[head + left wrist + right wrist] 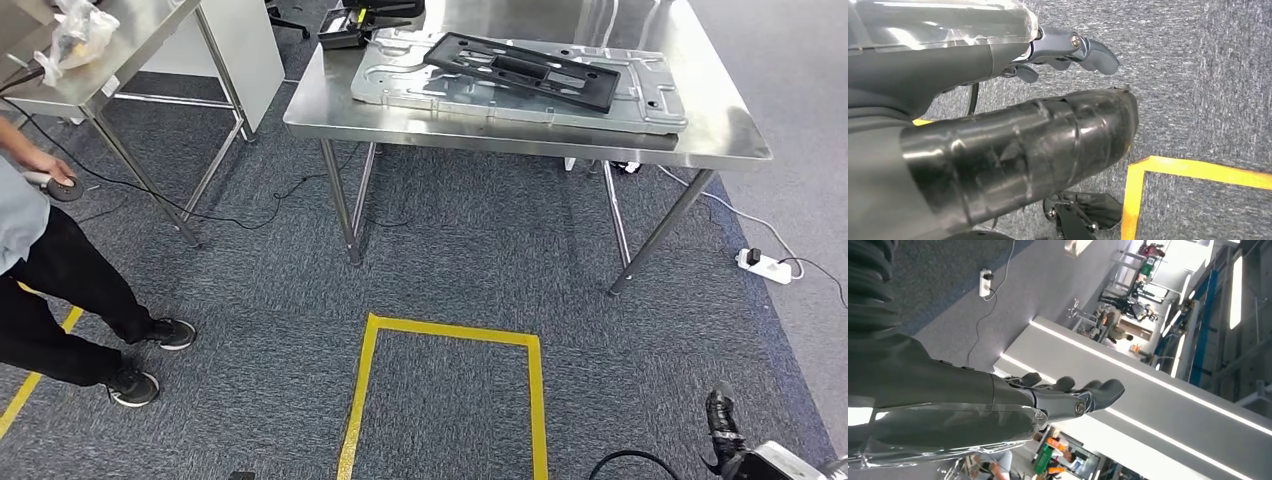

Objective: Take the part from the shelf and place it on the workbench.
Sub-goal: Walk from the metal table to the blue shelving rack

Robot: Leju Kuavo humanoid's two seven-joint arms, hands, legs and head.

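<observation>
A flat black frame-shaped part point(525, 70) lies on a silver stamped metal plate point(650, 100), which rests on the steel workbench point(500, 135) ahead of me. My right hand point(722, 425) hangs low at the bottom right of the head view, well short of the bench. In the right wrist view the right hand point(1073, 397) has its fingers stretched out and holds nothing. In the left wrist view my left hand point(1073, 50) hangs over the grey carpet with its fingers loosely extended and nothing in them.
A person in a grey top and black trousers point(60, 290) stands at the left, a hand on a round object point(62, 186). A second steel table point(110, 60) carries a plastic bag point(78, 30). Yellow tape point(450, 335) marks the carpet. A power strip point(765, 265) and cables lie near the bench legs.
</observation>
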